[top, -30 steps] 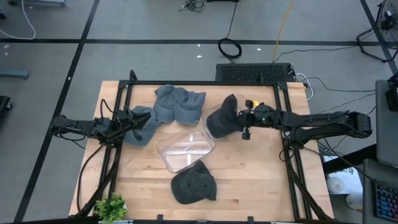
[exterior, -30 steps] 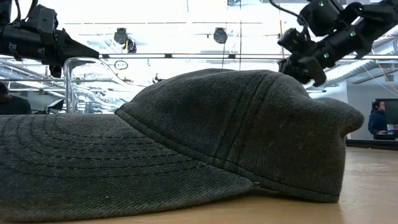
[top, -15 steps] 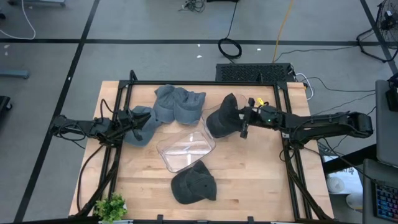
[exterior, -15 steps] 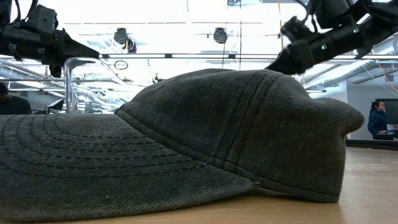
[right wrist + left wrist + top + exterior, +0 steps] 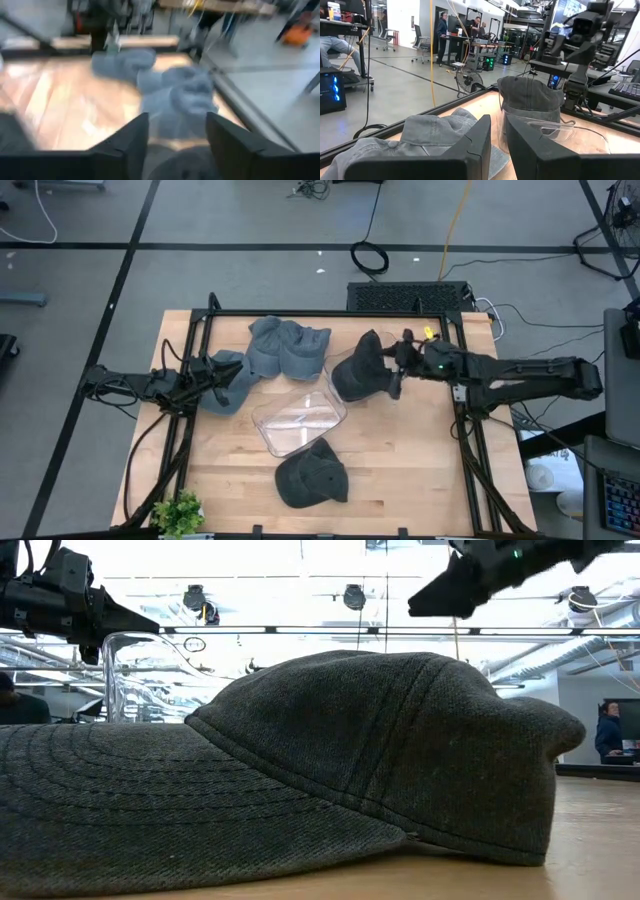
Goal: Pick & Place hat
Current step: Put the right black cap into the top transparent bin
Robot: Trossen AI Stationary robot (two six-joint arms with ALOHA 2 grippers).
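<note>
High view: right gripper (image 5: 397,370) now off the dark hat (image 5: 358,370), jaws apart (left jaws seemingly unchanged, narrow).

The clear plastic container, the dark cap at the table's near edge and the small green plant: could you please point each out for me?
clear plastic container (image 5: 298,419): high view, on its see-through floor.
dark cap (image 5: 311,474): high view, on the crown.
small green plant (image 5: 180,512): high view, on its leaves.

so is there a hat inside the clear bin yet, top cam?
No. In the high view the clear bin holds no hat; the nearest dark hat sits against its far right rim, outside it.
</note>
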